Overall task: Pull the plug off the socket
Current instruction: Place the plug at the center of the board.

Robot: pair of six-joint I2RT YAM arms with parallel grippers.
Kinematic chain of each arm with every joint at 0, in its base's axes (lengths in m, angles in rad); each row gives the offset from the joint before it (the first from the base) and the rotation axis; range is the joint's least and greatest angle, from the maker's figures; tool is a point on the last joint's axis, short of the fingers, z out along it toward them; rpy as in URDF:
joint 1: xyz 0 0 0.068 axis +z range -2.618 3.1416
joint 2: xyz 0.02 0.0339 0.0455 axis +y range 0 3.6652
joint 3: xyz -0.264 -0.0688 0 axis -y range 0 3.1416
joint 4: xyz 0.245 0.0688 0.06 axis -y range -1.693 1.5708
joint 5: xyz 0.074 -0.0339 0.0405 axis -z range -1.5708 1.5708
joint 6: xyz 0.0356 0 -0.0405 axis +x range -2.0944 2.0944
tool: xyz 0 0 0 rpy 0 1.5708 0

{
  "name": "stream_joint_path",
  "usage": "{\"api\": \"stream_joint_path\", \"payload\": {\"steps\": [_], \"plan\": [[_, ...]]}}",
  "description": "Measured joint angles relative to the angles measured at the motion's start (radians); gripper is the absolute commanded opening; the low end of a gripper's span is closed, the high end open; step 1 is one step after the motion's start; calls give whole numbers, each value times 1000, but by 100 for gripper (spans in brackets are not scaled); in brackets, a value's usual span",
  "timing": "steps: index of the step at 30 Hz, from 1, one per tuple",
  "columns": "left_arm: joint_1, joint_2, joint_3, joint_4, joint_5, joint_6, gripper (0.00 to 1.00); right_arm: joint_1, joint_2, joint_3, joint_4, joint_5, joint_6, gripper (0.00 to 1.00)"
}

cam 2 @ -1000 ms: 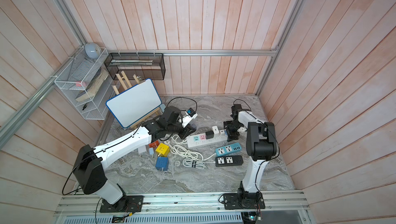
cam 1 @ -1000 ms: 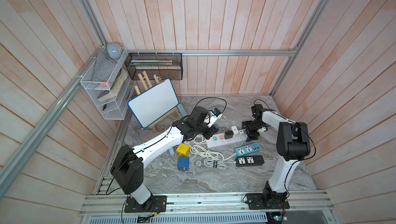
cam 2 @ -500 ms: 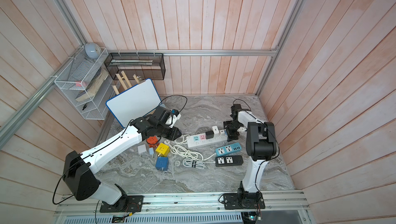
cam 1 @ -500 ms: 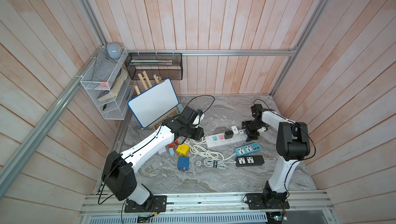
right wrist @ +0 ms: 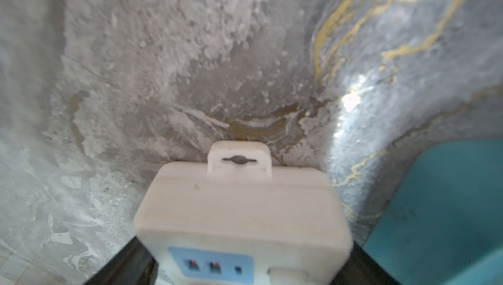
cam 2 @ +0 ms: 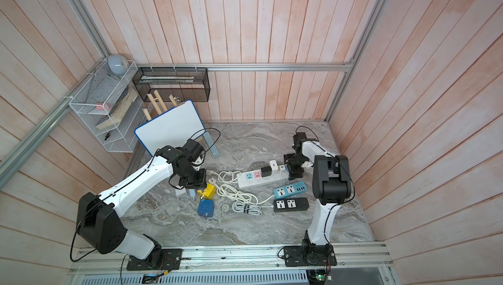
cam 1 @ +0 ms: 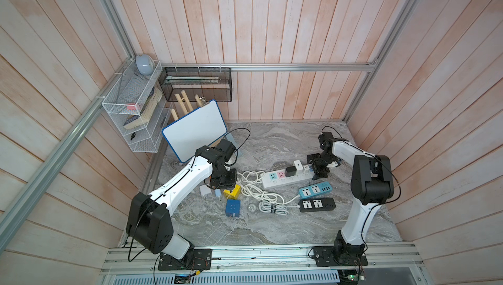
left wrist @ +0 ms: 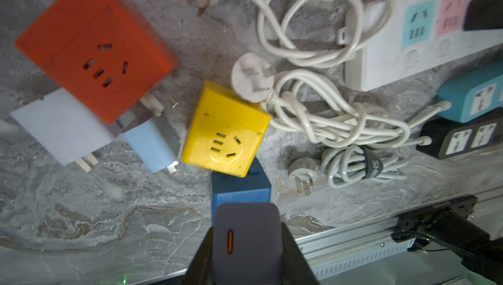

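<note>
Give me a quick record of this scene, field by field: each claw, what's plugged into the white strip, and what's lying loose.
right claw: clamped on the end of the long white plastic power strip
left claw: shut on dark grey charger plug, clear of the strip
plugged in: black charger, tall white charger, small white charger
free sockets: teal socket, pink socket
loose on grey marble table: orange cube adapter, yellow cube adapter, blue cube adapter

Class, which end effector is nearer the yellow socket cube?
Left. Left end effector, holding a dark charger, hovers beside the yellow socket cube; right end effector grips the distant white power strip.
</note>
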State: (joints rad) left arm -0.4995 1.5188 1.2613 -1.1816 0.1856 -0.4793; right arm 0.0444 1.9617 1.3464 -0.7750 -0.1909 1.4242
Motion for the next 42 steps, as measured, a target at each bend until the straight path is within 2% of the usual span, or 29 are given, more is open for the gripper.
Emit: {"api": "stream_joint_path", "payload": {"steps": [8, 17, 29, 31, 37, 42], "plan": [[27, -5, -131, -53, -30, -44, 0, 1, 0, 0, 0, 0, 0, 0], [29, -6, -270, -7, -37, -74, 0, 1, 0, 0, 0, 0, 0, 0], [32, 2, -325, 108, -33, -86, 0, 1, 1, 1, 0, 2, 0, 0], [33, 6, -331, 118, -32, -86, 3, 1, 1, 1, 0, 2, 0, 0], [33, 23, -339, 138, -25, -86, 22, 2, 2, 3, 0, 3, -2, 0], [33, 34, -349, 152, -25, -85, 30, 2, 2, 3, 0, 3, -2, 0]]}}
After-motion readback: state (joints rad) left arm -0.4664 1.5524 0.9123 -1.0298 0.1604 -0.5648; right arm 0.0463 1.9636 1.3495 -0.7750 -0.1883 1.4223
